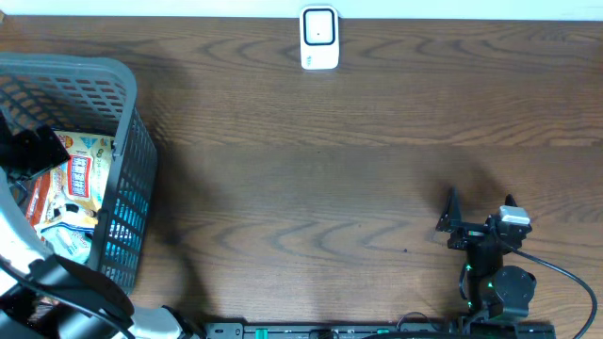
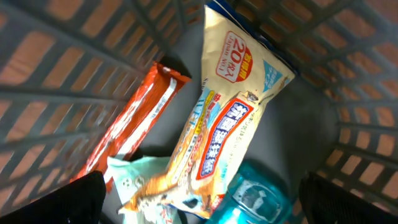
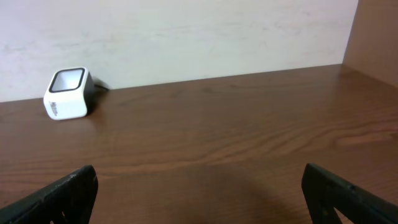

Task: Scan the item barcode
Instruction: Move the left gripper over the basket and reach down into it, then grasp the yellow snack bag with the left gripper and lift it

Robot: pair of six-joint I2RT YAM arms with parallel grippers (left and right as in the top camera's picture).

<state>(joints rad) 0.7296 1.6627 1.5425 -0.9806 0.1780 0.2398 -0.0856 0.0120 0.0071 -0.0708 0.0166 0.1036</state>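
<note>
While the left gripper (image 2: 217, 202) gapes above a packet (image 2: 230, 118) in the basket (image 1: 132, 141), nothing is held. The right gripper (image 3: 199, 193) gapes empty; scanning remains.

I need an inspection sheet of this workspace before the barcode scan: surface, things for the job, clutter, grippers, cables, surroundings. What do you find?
Surface: brown wooden table, no spills seen.
Job's things: white scanner at the far edge; grey basket on the left, holding a cream packet, an orange packet and a teal item, among others.
Clutter: nothing seen.
Grippers: left gripper open above the packets inside the basket, holding nothing; right gripper open over bare table, holding nothing.
Cables: black cable beside the right arm's base.
Surroundings: pale wall behind the table.
</note>
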